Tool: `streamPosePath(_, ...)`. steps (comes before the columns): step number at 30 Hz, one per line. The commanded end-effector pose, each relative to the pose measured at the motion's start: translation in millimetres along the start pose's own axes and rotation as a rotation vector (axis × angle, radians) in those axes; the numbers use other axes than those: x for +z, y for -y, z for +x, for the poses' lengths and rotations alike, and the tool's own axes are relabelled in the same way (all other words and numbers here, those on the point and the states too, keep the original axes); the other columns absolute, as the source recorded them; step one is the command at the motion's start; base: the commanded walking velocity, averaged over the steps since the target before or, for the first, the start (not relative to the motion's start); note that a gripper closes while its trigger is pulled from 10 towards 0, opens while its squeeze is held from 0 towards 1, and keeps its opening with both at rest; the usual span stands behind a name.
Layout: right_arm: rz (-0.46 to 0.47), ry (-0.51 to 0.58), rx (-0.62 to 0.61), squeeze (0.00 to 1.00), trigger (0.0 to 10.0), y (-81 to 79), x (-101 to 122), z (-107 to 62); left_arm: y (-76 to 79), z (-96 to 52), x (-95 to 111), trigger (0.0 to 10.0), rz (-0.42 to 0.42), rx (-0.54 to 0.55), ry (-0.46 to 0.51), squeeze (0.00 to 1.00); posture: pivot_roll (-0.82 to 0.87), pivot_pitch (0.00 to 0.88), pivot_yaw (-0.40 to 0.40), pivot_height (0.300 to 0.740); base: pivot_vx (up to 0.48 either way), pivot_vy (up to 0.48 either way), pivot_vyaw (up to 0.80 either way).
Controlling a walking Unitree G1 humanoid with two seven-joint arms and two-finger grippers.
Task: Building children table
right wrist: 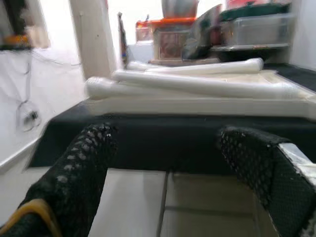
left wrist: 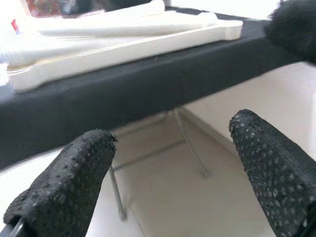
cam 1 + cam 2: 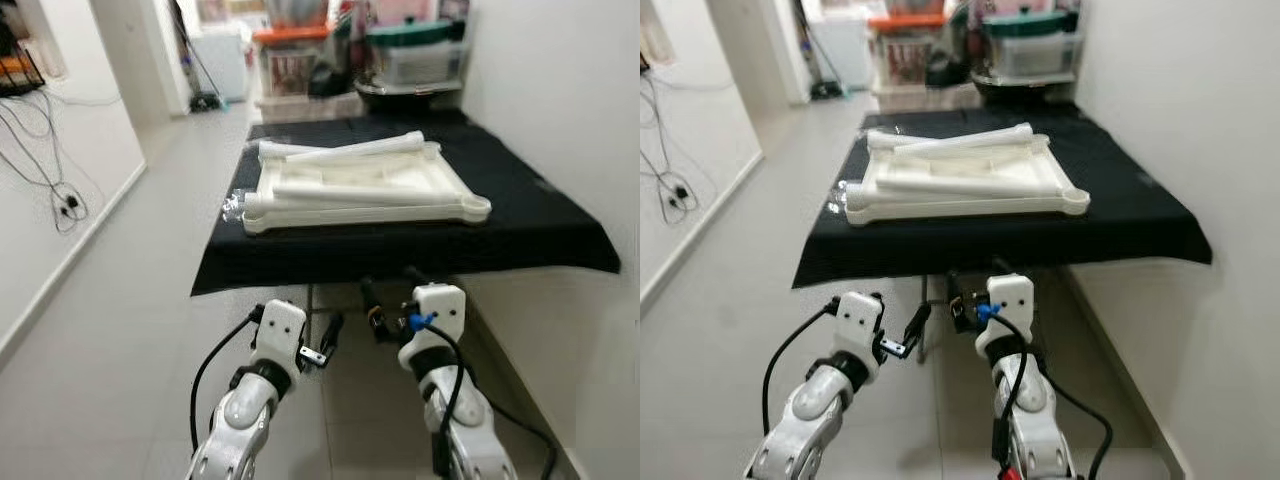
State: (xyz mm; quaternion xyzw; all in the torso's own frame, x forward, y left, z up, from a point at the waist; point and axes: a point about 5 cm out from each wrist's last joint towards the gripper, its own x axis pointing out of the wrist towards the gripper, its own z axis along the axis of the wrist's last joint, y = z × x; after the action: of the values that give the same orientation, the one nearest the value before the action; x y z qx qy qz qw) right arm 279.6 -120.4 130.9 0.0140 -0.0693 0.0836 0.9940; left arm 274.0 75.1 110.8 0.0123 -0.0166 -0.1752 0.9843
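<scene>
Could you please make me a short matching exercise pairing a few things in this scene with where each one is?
Things:
1. white tabletop panel
2. white table legs
3. black cloth
4. left gripper and right gripper

Places:
A. lying across the panel
B. spread over the work surface
C. flat on the cloth
D. low in front of the surface's near edge, jaws open

Pairs: 1-C, 2-A, 3-B, 4-D
</scene>
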Motion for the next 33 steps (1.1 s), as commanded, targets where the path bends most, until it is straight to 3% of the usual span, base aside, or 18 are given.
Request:
streamPosePath(1, 0.004, -0.002, 0.015, 0.00, 10.0, -4.0, -0.4, 0.4, -2.8, -2.1, -4.1, 10.0, 0.005, 0.017, -0.021, 0.00, -0.05, 0.000, 0.017, 0.740, -0.307, 0.000, 0.00)
streamPosePath(12, 0.005, -0.013, 0.021, 0.00, 10.0, -4.2, -3.1, 0.2, -2.1, -2.9, -4.1, 10.0, 0.014, 0.020, -0.023, 0.00, -0.05, 0.000, 0.016, 0.740, -0.056, 0.000, 0.00)
streamPosePath(18, 0.000, -0.026, 0.030, 0.00, 10.0, -6.4, -5.7, 0.6, -4.1, -2.0, -1.4, 10.0, -0.031, 0.023, 0.003, 0.00, -0.04, 0.000, 0.018, 0.740, 0.000, 0.000, 0.00)
streamPosePath(26, -0.016, -0.036, 0.055, 0.00, 10.0, -18.0, -9.8, -1.5, -23.4, -2.8, -2.7, 10.0, -0.114, 0.138, 0.008, 0.00, -0.01, 0.000, 0.073, 0.740, 0.000, 0.000, 0.00)
streamPosePath(28, -0.019, -0.038, 0.054, 0.00, 10.0, -21.3, -10.6, -2.7, -31.9, -6.0, -4.3, 10.0, -0.114, 0.185, 0.003, 0.00, -0.02, 0.000, 0.102, 0.740, 0.000, 0.000, 0.00)
streamPosePath(33, -0.018, -0.036, 0.054, 0.00, 10.0, -23.5, -10.5, -3.0, -33.7, -8.2, -2.0, 10.0, -0.091, 0.191, 0.016, 0.00, -0.01, 0.000, 0.090, 0.740, 0.000, 0.000, 0.00)
